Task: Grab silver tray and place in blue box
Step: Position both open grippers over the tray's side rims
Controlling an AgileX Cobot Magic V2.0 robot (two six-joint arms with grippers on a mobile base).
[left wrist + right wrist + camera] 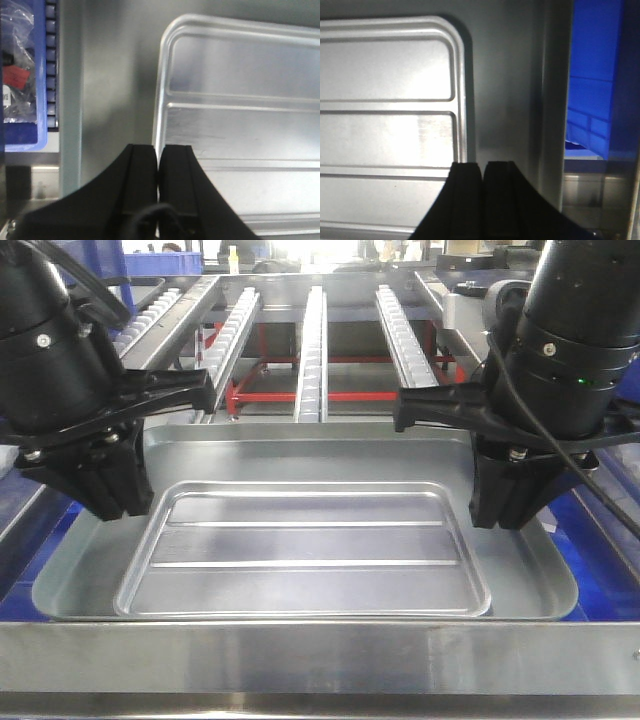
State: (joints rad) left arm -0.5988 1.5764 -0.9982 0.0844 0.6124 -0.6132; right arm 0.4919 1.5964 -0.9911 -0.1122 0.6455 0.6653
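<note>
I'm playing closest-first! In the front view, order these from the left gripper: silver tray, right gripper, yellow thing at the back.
From the left gripper:
1. silver tray, right at its fingertips.
2. right gripper, across the tray.
3. yellow thing, far at the back.

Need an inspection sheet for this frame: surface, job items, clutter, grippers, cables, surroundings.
Surface: grey metal surface with raised edges, under the tray.
Job's things: silver tray sits level between the two grippers; blue box only partly seen, past the metal edge on the right.
Clutter: blue bin holding plastic bags, off the left side.
Grippers: left gripper and right gripper are both shut, each near one end rim of the tray and holding nothing.
Cables: black cable runs along the right arm; none on the tray.
Surroundings: roller tracks and a red frame behind.
</note>
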